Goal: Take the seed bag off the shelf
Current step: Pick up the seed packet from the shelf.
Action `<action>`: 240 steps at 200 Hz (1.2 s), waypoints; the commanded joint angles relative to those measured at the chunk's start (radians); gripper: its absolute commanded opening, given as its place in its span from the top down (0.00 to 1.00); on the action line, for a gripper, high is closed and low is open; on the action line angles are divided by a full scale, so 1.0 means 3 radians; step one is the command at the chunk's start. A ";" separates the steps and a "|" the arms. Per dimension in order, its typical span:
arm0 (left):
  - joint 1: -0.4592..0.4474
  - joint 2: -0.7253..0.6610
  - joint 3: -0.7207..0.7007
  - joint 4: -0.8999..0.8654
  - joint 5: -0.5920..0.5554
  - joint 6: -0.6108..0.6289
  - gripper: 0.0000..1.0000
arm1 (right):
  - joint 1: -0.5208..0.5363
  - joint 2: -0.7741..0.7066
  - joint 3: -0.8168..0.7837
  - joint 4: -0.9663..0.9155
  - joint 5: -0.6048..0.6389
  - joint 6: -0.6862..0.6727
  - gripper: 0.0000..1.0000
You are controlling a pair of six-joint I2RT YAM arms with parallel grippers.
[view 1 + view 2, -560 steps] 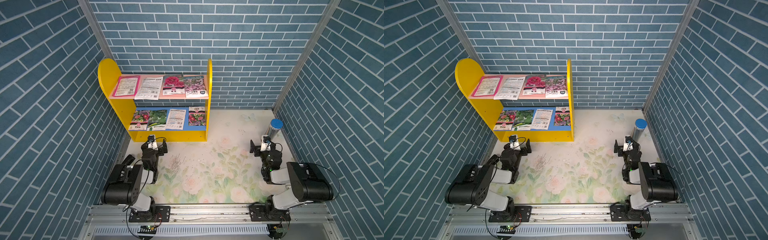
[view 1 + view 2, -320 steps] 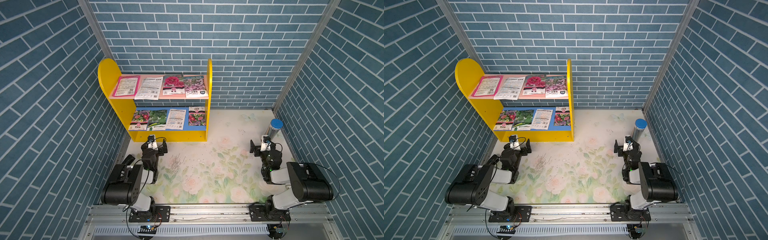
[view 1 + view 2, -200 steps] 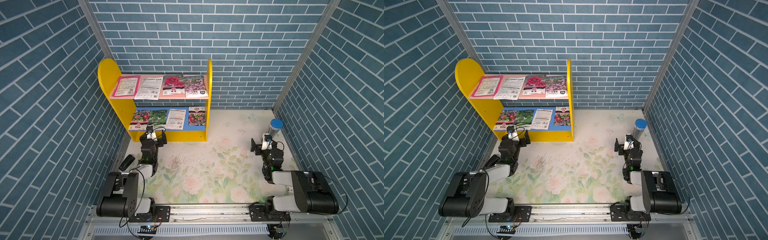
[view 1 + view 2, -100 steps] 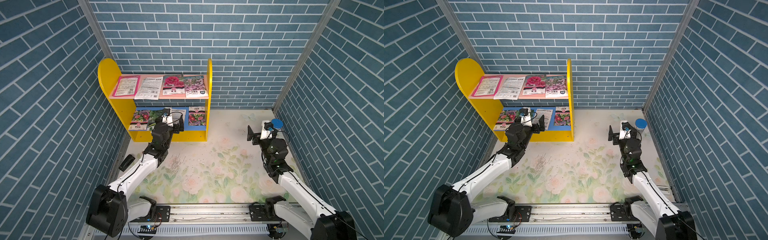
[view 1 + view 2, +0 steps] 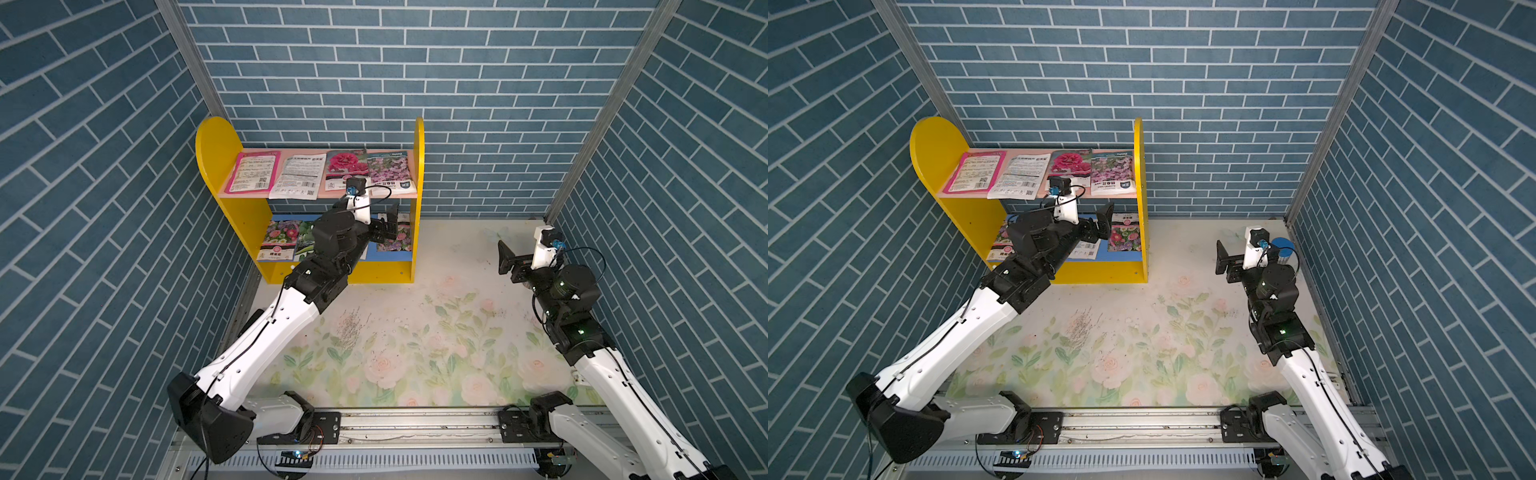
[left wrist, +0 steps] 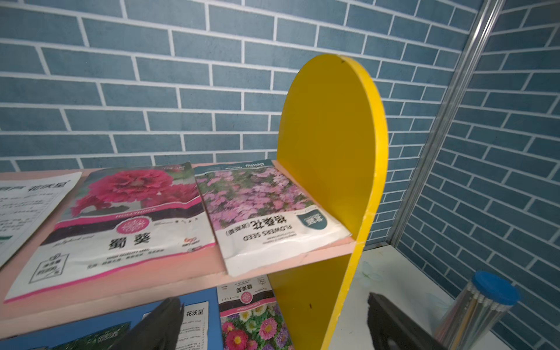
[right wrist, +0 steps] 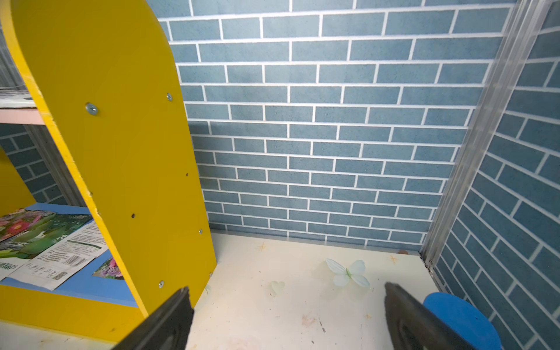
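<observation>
Plainly, seed bags (image 5: 345, 168) line the shelf (image 5: 212, 153); left end effector (image 5: 388, 227) and right end effector (image 5: 523, 261) gape empty.

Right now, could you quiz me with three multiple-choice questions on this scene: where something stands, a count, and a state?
1. Seed packets on the yellow-sided shelf's pink upper board: A two; B four; C six.
2. The clear blue-lidded tube stands: A on that board; B on the floral tabletop; C atop a packet.
3. The left gripper is: A open, empty; B gripping a packet; C hidden.
B, four side by side; B, well clear of the shelf; A, jaws apart, nothing between.
</observation>
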 commanded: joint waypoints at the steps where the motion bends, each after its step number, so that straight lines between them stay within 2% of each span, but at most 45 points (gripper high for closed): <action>1: -0.0051 0.0164 0.0369 -0.0358 0.0006 -0.0124 0.00 | 0.0034 -0.0081 0.0092 -0.0252 -0.0038 0.0147 0.00; 53: -0.0074 0.0672 0.1126 -0.0559 -0.0155 -0.0145 0.00 | 0.0059 -0.0141 0.0223 -0.0405 -0.0018 0.0183 0.00; 100: -0.0074 0.1305 0.1996 -0.0962 -0.0490 -0.0106 0.00 | 0.0072 -0.0149 0.0339 -0.0526 0.0016 0.0188 0.00; 148: -0.0074 0.1733 0.2647 -0.1247 -0.0772 -0.0099 0.00 | 0.0081 -0.0190 0.0381 -0.0618 0.0064 0.0183 0.00; 197: -0.0074 0.2036 0.3062 -0.1577 -0.0937 -0.0131 0.00 | 0.0080 -0.0210 0.0432 -0.0729 0.0109 0.0158 0.00; 240: -0.0064 0.2114 0.3133 -0.1737 -0.0985 -0.0180 0.00 | 0.0078 -0.0211 0.0482 -0.0792 0.0117 0.0154 0.00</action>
